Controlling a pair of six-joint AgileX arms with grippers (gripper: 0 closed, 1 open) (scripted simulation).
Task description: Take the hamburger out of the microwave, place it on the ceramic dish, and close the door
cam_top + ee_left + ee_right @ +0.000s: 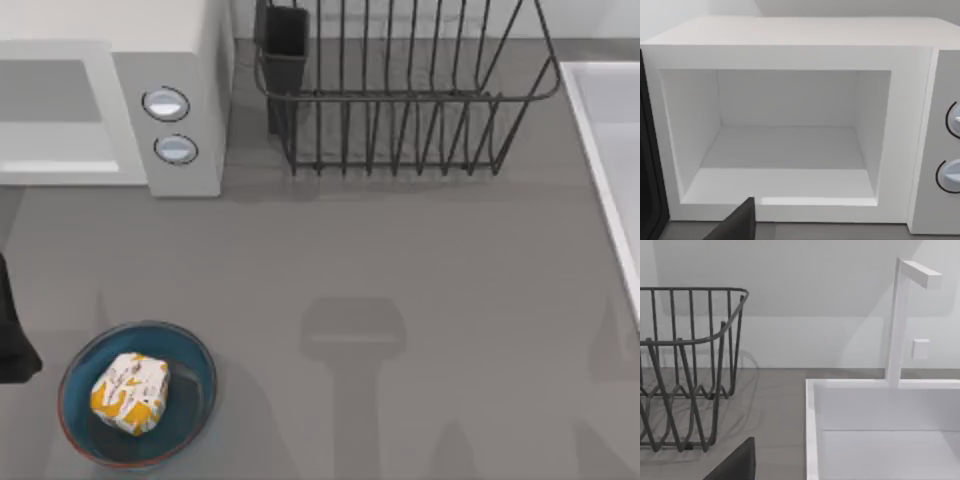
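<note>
I see the hamburger (130, 393) in its white and yellow-orange wrapper lying inside the ceramic dish (196, 357), a little left of the dish's middle, at the near left of the grey surface (400, 280). The dish sits well apart from the microwave (175, 60), which stands at the far left with its two round knobs (166, 103) stacked on the front panel. In the left wrist view the microwave's cavity (785, 145) is open and bare white inside, and a dark edge at the side of that view may be the door (647, 165), swung out; I cannot tell for sure. My left arm (12, 340) is a dark shape at the left edge of the top view, beside the dish; I cannot tell whether its gripper is spread or pressed together. Right of the microwave stands a dark wire dish rack (400, 90), and beyond it a white sink (880, 430) with a faucet (900, 320). My right gripper's state I cannot tell either.
</note>
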